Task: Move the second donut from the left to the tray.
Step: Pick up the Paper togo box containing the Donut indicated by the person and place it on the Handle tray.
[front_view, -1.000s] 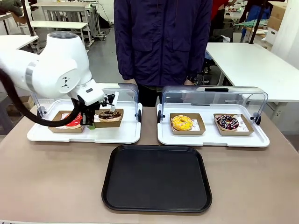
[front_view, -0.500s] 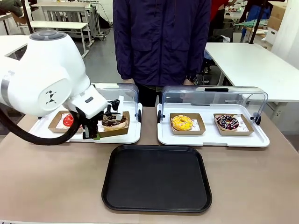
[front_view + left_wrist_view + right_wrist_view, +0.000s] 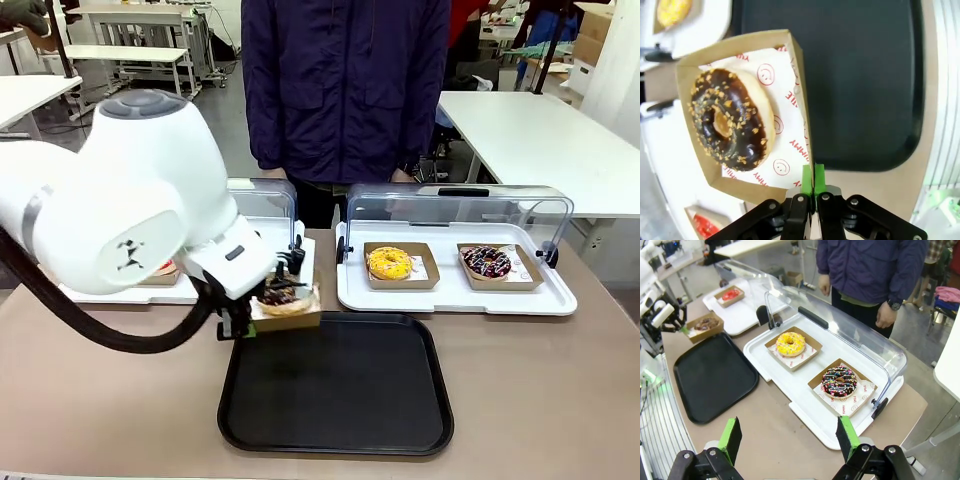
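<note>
The chocolate donut with pale crumbs (image 3: 281,292) (image 3: 731,121) (image 3: 704,323) sits in its brown cardboard holder (image 3: 292,319) (image 3: 791,107). My left gripper (image 3: 246,326) (image 3: 813,176) is shut on the holder's side wall, green pads pinching the cardboard. It holds the holder in the air, slightly tilted, over the far left corner of the black tray (image 3: 336,386) (image 3: 860,80) (image 3: 714,374). My right gripper (image 3: 789,437) stands open and holds nothing, high above the table's right side.
Two white trays with raised clear lids stand behind the black tray. The right one (image 3: 455,298) holds a yellow donut (image 3: 389,263) and a sprinkled one (image 3: 487,262). A red donut (image 3: 166,269) peeks out behind my left arm. A person (image 3: 345,90) stands at the far edge.
My left gripper has lifted the chocolate donut's holder out of the left white tray and carried it right and nearer, to the black tray's far left corner.
</note>
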{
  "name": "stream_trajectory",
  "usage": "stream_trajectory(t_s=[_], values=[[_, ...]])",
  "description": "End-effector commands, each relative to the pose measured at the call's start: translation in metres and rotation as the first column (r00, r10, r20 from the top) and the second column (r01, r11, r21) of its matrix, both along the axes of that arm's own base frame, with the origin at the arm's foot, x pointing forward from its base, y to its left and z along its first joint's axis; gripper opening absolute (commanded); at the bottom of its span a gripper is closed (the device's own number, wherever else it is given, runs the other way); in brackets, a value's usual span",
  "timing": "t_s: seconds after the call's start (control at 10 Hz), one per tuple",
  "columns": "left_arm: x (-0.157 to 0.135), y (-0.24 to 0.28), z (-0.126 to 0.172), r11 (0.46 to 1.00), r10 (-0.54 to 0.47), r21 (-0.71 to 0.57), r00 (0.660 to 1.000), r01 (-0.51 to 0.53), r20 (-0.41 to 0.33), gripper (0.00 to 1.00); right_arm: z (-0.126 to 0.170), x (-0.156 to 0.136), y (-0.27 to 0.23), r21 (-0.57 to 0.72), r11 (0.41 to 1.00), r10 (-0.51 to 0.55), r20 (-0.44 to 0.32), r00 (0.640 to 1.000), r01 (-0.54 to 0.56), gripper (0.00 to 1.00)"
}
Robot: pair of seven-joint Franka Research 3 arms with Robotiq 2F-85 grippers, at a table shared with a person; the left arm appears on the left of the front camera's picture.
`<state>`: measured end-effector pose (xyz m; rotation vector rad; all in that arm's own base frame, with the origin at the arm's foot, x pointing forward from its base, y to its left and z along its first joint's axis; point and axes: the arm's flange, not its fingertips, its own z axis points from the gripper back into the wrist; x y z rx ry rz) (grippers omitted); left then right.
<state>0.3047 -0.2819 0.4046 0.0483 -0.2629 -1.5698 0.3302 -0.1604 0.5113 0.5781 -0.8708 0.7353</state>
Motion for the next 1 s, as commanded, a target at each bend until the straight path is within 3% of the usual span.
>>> stream_trajectory(t_s=[0.0, 0.5, 0.9], values=[[-0.005, -0.019, -0.011, 1.0, -0.003, -0.024, 1.0, 0.004, 0.016, 0.02, 0.001, 0.003, 0.0, 0.013, 1.0, 0.013, 0.035, 0.999, -0.014, 1.0], [-0.022, -0.087, -0.047, 0.998, -0.023, 0.067, 1.0, 0.023, -0.002, 0.02, 0.001, 0.003, 0.0, 0.013, 1.0, 0.013, 0.035, 0.999, -0.014, 1.0], [-0.034, -0.103, -0.061, 0.992, -0.011, 0.123, 0.999, 0.015, -0.03, 0.02, 0.001, 0.003, 0.0, 0.013, 1.0, 0.013, 0.035, 0.999, -0.014, 1.0]])
